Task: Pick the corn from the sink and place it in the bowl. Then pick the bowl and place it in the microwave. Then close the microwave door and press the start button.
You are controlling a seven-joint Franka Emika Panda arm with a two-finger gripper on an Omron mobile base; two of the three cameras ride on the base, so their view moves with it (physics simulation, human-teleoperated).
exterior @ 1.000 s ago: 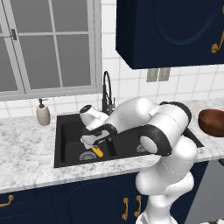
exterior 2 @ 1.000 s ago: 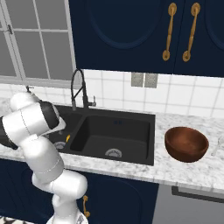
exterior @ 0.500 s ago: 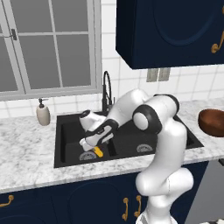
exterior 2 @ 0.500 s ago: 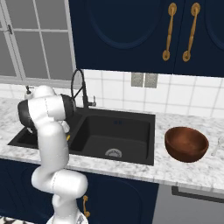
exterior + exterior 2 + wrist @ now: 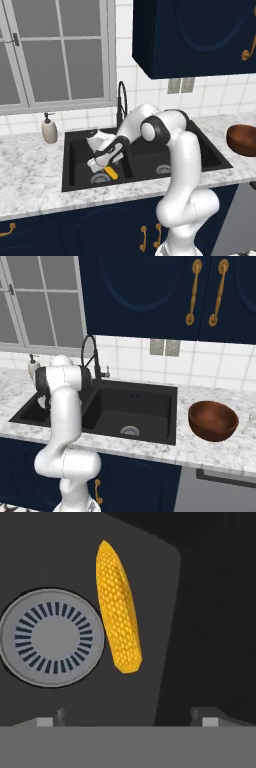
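— While the gripper (image 5: 99,164) hangs low in the left basin of the sink (image 5: 150,387), how do its jaws stand?

— Spread wide, nothing between them; the two fingertips (image 5: 209,718) rise at the bottom of the hand view, and the corn (image 5: 117,611) lies ahead of them on the basin floor, roughly midway between the two tips (as I judge it); just beside the cob sits the round silver drain (image 5: 50,637).

— What could spoil the grab?

— Closing off-centre might roll the cob aside or pinch only its tapered end, so it slips free on the lift; a tip might also catch the drain's rim.

— And farther out?

— The bowl (image 5: 213,420) waits on the counter well off past the other basin.
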